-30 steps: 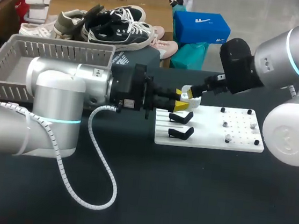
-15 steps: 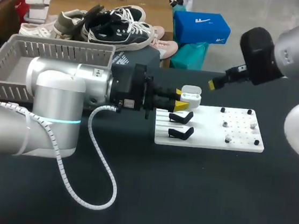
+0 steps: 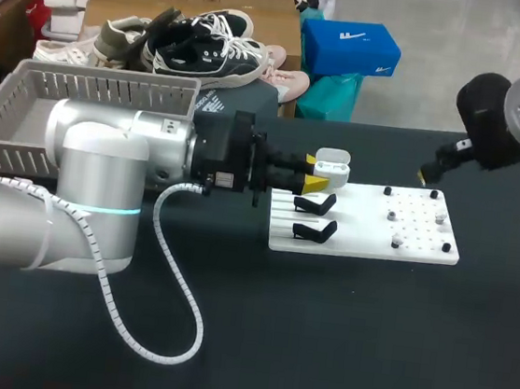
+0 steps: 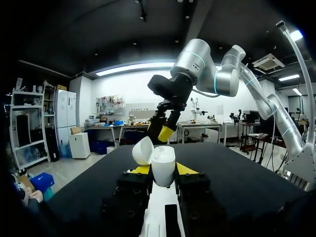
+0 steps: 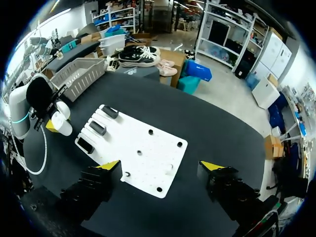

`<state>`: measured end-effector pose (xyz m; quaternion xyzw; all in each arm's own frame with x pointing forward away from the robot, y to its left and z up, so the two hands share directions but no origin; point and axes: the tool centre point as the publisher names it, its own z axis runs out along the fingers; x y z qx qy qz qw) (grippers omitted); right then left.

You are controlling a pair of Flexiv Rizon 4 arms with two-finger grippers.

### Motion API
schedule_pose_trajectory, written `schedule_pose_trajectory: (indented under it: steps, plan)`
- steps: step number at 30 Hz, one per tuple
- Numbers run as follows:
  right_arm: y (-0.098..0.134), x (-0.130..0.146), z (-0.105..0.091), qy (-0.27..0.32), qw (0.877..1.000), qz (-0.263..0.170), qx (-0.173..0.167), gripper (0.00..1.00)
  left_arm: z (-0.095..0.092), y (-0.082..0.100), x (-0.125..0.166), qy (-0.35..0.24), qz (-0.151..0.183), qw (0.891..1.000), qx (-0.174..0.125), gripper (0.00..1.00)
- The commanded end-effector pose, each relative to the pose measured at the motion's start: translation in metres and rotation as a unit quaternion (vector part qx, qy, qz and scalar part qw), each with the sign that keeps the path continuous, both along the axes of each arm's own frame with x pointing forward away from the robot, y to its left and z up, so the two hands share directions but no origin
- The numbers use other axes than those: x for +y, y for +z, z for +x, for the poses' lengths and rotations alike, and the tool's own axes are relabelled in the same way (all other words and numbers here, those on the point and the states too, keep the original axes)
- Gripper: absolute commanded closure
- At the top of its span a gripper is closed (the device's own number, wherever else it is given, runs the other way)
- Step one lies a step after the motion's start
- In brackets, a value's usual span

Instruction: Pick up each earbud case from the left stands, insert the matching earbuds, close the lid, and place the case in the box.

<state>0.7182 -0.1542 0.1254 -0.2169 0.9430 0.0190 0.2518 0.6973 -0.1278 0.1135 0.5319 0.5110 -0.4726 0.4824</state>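
While pinched by L gripper (image 4: 163,170), glossy rounded case (image 4: 163,163), lid (image 4: 142,150) up; R gripper (image 5: 161,165) wide.

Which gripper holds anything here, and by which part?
The left gripper grips the open earbud case by the sides of its body; the right gripper is open, holding nothing.

Glossy white plastic earbud case (image 4: 163,167)

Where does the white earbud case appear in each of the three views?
Head view: the earbud case is in the left gripper, over the white board's left end.
Left wrist view: case between its own fingers, lid open.
Right wrist view: case past the board's stand end.
Shared landmark: the white board.
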Motion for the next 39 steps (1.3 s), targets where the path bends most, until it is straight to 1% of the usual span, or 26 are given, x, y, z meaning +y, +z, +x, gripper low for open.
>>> schedule_pose_trajectory:
  steps: [1, 7, 9, 11, 14, 15, 17, 19, 22, 24, 25, 27, 30, 34, 36, 39]
  plan:
    - [-0.016, -0.003, 0.006, -0.081, 0.986, -0.139, -0.049, 0.0, -0.001, 0.0, 0.0, 0.002, 0.0, 1.0, -0.001, 1.0]
    - [-0.037, -0.013, 0.01, -0.096, 0.985, -0.141, -0.013, 0.0, -0.001, 0.0, 0.0, 0.002, 0.0, 1.0, -0.001, 1.0]
    - [-0.042, -0.016, 0.011, -0.096, 0.984, -0.152, -0.008, 0.01, -0.001, 0.0, 0.0, 0.002, 0.0, 1.0, -0.001, 1.0]
    - [-0.048, -0.017, 0.012, -0.095, 0.982, -0.164, 0.0, 0.04, -0.001, 0.0, 0.0, 0.002, 0.0, 1.0, -0.001, 1.0]
    - [-0.056, -0.018, 0.011, -0.091, 0.979, -0.18, 0.004, 0.04, -0.001, 0.0, 0.0, 0.002, 0.0, 1.0, -0.001, 1.0]
    - [-0.059, -0.019, 0.011, -0.09, 0.978, -0.19, 0.002, 0.07, -0.001, 0.0, 0.0, 0.002, 0.0, 1.0, -0.001, 1.0]
    - [-0.065, -0.021, 0.011, -0.089, 0.977, -0.195, 0.006, 0.12, -0.001, 0.0, 0.0, 0.002, 0.0, 1.0, -0.001, 1.0]
    - [-0.07, -0.023, 0.009, -0.09, 0.976, -0.196, 0.012, 0.12, -0.001, 0.0, 0.0, 0.002, 0.0, 1.0, -0.001, 1.0]
    - [-0.075, -0.024, 0.008, -0.089, 0.976, -0.199, 0.018, 0.16, -0.001, 0.0, 0.0, 0.002, 0.0, 1.0, -0.001, 1.0]
    - [-0.077, -0.025, 0.007, -0.089, 0.976, -0.199, 0.019, 0.26, -0.001, 0.0, 0.0, 0.002, 0.0, 1.0, -0.001, 1.0]
    - [-0.078, -0.024, 0.006, -0.088, 0.976, -0.199, 0.02, 0.29, -0.001, 0.0, 0.0, 0.002, 0.0, 1.0, -0.001, 1.0]
    - [-0.08, -0.024, 0.006, -0.087, 0.976, -0.199, 0.023, 0.28, -0.001, 0.0, 0.0, 0.002, 0.0, 1.0, -0.001, 1.0]
    - [-0.083, -0.022, 0.007, -0.085, 0.976, -0.199, 0.026, 0.31, -0.001, 0.0, 0.0, 0.002, 0.0, 1.0, -0.001, 1.0]
    - [-0.086, -0.019, 0.009, -0.082, 0.976, -0.2, 0.031, 0.42, -0.001, 0.0, 0.0, 0.002, 0.0, 1.0, -0.001, 1.0]
    - [-0.088, -0.018, 0.011, -0.082, 0.976, -0.2, 0.032, 0.51, -0.001, 0.0, 0.0, 0.002, 0.0, 1.0, -0.001, 1.0]
    - [-0.091, -0.018, 0.013, -0.083, 0.976, -0.2, 0.037, 0.53, -0.001, 0.0, 0.0, 0.002, 0.0, 1.0, -0.001, 1.0]
